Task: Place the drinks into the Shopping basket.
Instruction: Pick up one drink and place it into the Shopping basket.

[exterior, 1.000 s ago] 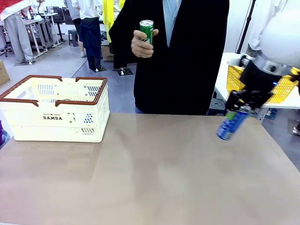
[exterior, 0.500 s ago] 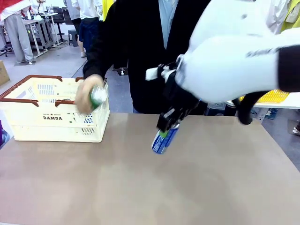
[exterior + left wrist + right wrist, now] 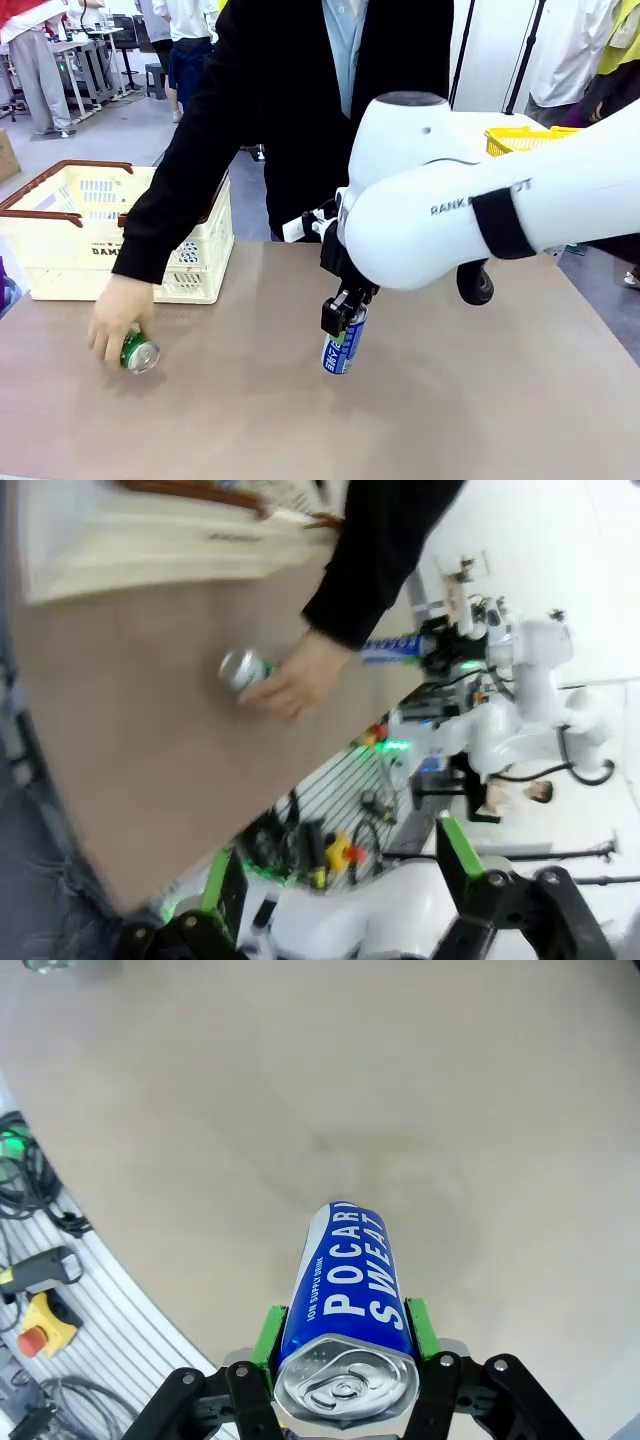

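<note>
Right gripper (image 3: 340,325): jaws closed on the blue can (image 3: 343,348). In the right wrist view both green pads (image 3: 268,1335) press the can's sides just below its silver top. That top faces the wrist, and the white lettering runs away from the gripper (image 3: 345,1332) along the blue can (image 3: 347,1280).
- Can hangs below the fingers, slightly tilted, lower end close to the table (image 3: 450,400). Contact with the table: cannot tell.

Left gripper (image 3: 340,880): jaws wide apart, nothing between them.

Outward from the right gripper, toward the robot's left:
- Green can (image 3: 139,353) lies on its side on the table, well apart from the gripper. The person's hand (image 3: 118,315) rests on it. From the left wrist view, the same hand (image 3: 295,675) covers part of the green can (image 3: 240,667).
- Shopping basket (image 3: 60,260) stands beyond the hand, farther left and nearer the person's side. Neither can is inside it.
- The left wrist view shows the basket (image 3: 150,540) at the table's far end.
</note>
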{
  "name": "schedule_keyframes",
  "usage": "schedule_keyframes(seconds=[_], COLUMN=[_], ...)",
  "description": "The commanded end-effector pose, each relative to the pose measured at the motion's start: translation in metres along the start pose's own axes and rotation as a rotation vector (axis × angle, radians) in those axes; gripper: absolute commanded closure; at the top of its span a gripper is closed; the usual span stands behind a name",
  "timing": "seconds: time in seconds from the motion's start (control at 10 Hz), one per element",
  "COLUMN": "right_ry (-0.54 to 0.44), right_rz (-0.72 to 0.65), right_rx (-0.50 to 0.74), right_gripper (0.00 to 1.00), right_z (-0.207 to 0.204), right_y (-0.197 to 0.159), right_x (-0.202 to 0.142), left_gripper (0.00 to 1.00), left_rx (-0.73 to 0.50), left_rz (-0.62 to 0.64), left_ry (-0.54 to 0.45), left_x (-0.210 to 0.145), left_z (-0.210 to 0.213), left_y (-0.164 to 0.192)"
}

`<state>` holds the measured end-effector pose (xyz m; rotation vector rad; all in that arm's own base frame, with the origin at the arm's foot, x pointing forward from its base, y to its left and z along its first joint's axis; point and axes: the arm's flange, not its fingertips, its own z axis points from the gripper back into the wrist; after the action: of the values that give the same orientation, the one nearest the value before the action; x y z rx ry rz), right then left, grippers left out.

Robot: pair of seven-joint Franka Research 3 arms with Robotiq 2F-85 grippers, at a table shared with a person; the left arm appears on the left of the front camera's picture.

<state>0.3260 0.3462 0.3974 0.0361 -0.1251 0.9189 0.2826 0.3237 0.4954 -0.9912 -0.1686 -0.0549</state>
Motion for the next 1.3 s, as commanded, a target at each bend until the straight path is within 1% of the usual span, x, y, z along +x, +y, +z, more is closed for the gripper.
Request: schedule_keyframes(seconds=[0.0,0.1,0.2,0.3,0.4,0.5,0.7,0.9,1.0,1.2], right_ry=[0.003,0.008,0.016,0.034,0.044,0.095,0.150,0.147,0.147,0.139], right_rz=[-0.031,-0.045,-0.056,-0.057,-0.076,-0.122,-0.208,-0.205,-0.190,-0.168], right_rx=[-0.072,-0.075,-0.093,-0.111,-0.179,-0.191,-0.175,-0.148,-0.130,-0.102], right_gripper=[1.00,1.00,1.00,1.00,1.00,1.00,1.00,1.00,1.00,1.00], right_z=[-0.009,-0.012,-0.015,-0.021,-0.022,-0.010,0.001,0.000,0.000,0.001], right_y=[0.003,0.002,0.001,0.002,-0.007,-0.032,-0.066,-0.065,-0.060,-0.050], right_x=[0.018,0.021,0.025,0.028,0.028,0.023,0.006,0.010,0.014,0.024], left_gripper=[0.00,0.00,0.00,0.00,0.00,0.00,0.00,0.00,0.00,0.00], left_rx=[0.099,0.120,0.104,0.072,0.071,0.022,0.004,-0.016,-0.037,-0.033], left_rz=[0.029,0.051,0.087,0.121,0.126,0.141,0.147,0.140,0.142,0.165], left_ry=[0.141,0.131,0.098,0.058,0.032,0.030,0.049,0.029,0.039,0.068], left_x=[-0.031,-0.047,-0.053,-0.056,-0.055,-0.054,-0.047,-0.040,-0.040,-0.048], left_z=[0.073,0.094,0.105,0.108,0.104,0.096,0.076,0.068,0.065,0.058], left_y=[0.029,0.039,0.047,0.054,0.057,0.060,0.060,0.057,0.057,0.065])
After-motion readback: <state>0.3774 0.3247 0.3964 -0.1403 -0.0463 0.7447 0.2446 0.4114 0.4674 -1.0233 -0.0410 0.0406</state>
